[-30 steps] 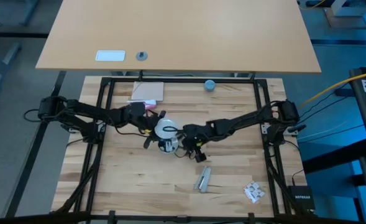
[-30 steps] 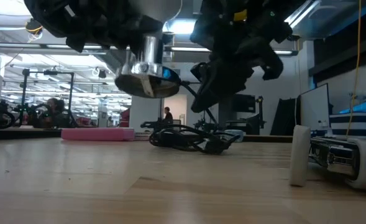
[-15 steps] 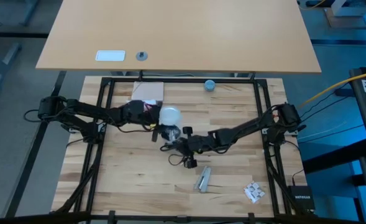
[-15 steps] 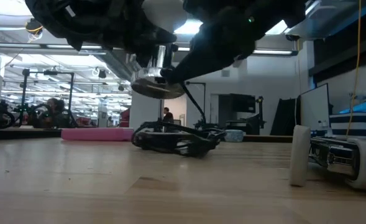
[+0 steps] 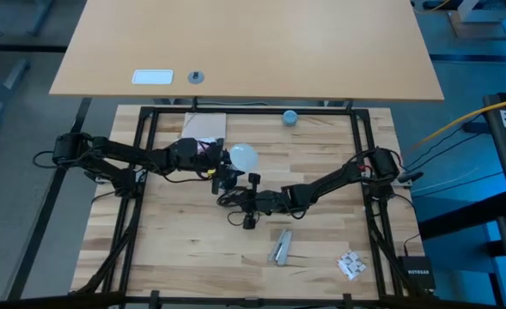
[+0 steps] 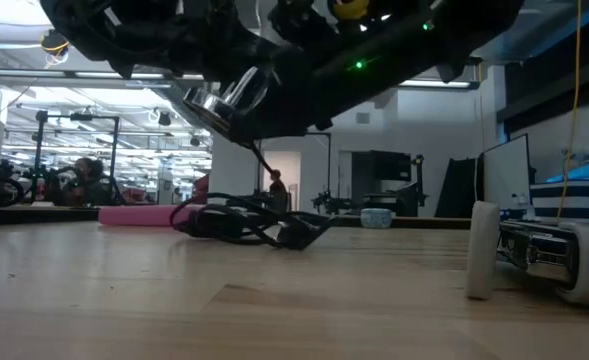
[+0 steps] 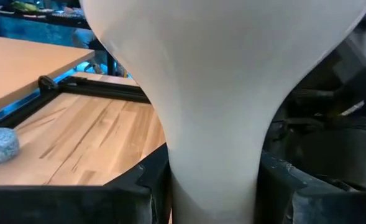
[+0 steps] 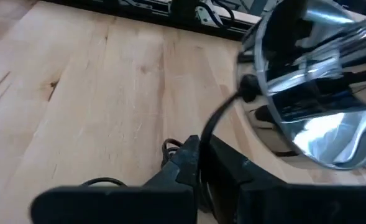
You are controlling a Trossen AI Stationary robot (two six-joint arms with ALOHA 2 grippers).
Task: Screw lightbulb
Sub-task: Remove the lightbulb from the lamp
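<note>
Holding the lightbulb [image 5: 242,156] by its pale neck with the left gripper [image 5: 224,172], fingers clenched on both sides of the neck in the left wrist view. Raised above the table [image 5: 175,257], near its middle and a little toward the far edge. Just below the bulb, hanging free of the wood, a shiny metal socket [image 6: 224,95], apparently already meeting the bulb's base, though the joint itself is hidden.

Further right, pinching the black cable [image 8: 223,118] of that socket between the closed fingers of the right gripper [image 5: 249,206], low over the table, near the middle.

For doing this step well, probably: hold bulb and socket on one straight axis before turning. Grip the neck firmly but without crushing the glass. Turn the bulb only, in small wrist rotations, and hold the cable steady so that the socket does not spin along. Stop at first resistance; no forcing, or risk of a crossed thread.
</note>
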